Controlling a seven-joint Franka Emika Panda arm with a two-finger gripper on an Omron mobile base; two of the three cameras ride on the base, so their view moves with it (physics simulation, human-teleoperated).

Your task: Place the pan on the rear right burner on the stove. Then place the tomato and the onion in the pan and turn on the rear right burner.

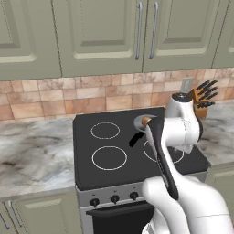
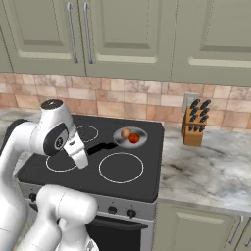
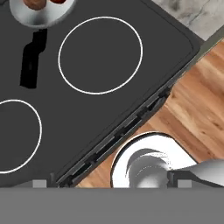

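pan (image 2: 130, 137): sits at rear right of stove (image 2: 59, 172)
tomato (image 2: 134, 138), onion (image 2: 126, 133): both inside pan, touching
gripper (image 2: 82, 161): above stove front, jaws fully apart, empty

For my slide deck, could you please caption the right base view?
Pan holding tomato and onion sits on the stove.

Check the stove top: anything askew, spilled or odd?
Nothing stands out. The pan sits flat at the rear right of the stove, handle pointing toward the front left, with the tomato and onion inside it. No spills on the glass. The knife block stands upright on the counter.
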